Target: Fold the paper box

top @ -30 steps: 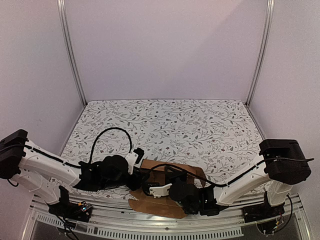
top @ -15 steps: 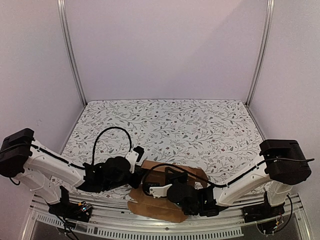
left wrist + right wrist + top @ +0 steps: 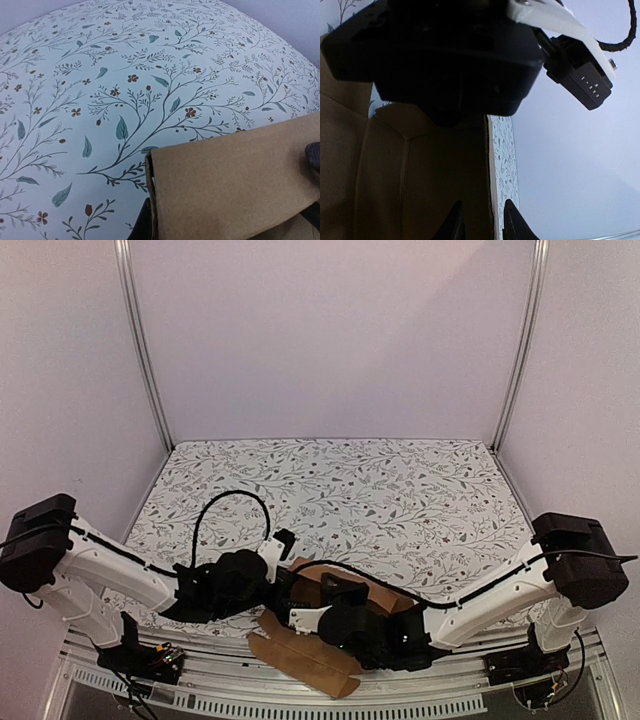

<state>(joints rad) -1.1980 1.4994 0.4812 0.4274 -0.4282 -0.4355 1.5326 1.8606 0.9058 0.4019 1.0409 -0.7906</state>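
Note:
The paper box (image 3: 318,638) is a partly folded brown cardboard piece at the table's near edge, one flap (image 3: 300,658) hanging over the front. My left gripper (image 3: 281,592) comes in from the left and is shut on a raised panel (image 3: 235,180); one dark finger (image 3: 142,225) shows beside the panel's edge. My right gripper (image 3: 306,618) meets it from the right. Its two fingertips (image 3: 456,220) stand slightly apart, astride the edge of an upright cardboard panel (image 3: 445,170), so it is open. The arms hide the box's middle.
The floral-patterned table (image 3: 340,490) stretches behind the arms, walled by white panels and metal posts (image 3: 140,340). The left arm's black wrist (image 3: 440,55) and its cable (image 3: 215,510) sit close beside the right gripper. A metal rail (image 3: 300,690) runs along the front edge.
My left gripper has shut on the cardboard. My right gripper has opened a little and slid left. The box's front flap has dropped further over the table edge.

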